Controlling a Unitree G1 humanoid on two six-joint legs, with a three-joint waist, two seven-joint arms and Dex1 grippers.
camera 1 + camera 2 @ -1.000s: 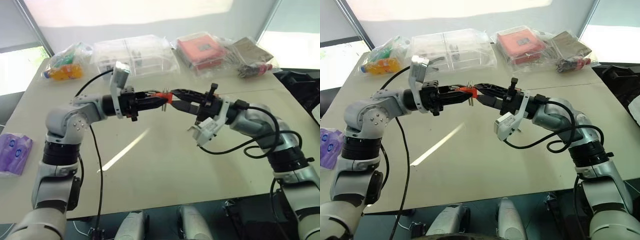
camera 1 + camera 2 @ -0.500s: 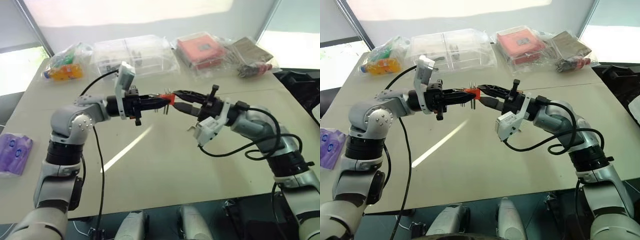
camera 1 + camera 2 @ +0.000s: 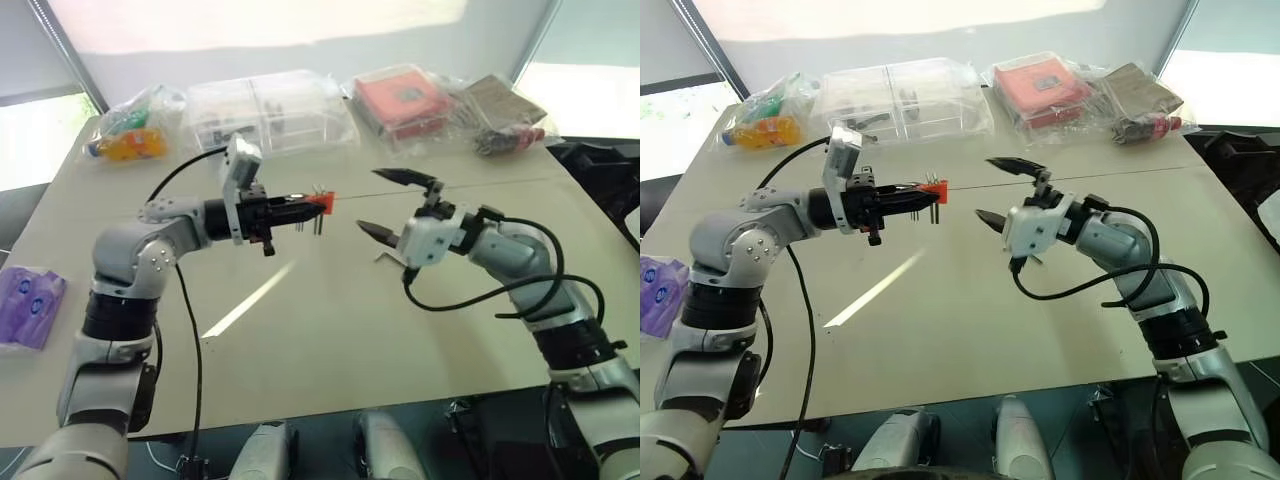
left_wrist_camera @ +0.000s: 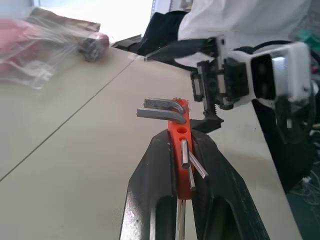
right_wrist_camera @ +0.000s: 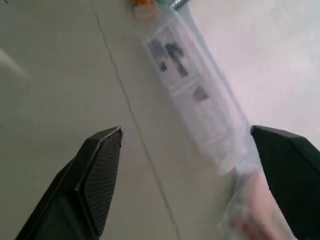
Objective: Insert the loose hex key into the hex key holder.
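My left gripper [image 3: 298,204] is shut on the red-orange hex key holder [image 3: 320,201], held level above the table's middle. In the left wrist view the holder [image 4: 179,134] stands between the two black fingers, with short dark keys sticking out of it. Two L-shaped keys [image 4: 159,108] sit at its far end; the loose hex key lies on the table below my right gripper. My right gripper [image 3: 385,202] hovers a short way to the right of the holder, apart from it. It is wide open, with nothing between its fingers [image 5: 100,170].
Along the table's far edge lie clear plastic boxes [image 3: 270,108], a red box in a bag [image 3: 400,100], a dark bagged packet [image 3: 505,115] and a bag of colourful items [image 3: 128,138]. A purple packet [image 3: 25,305] lies at the left edge.
My right gripper has opened wide, rolled, and pulled back to the right and down, away from the holder. The left gripper has kept its grip on the holder and shifted slightly left.
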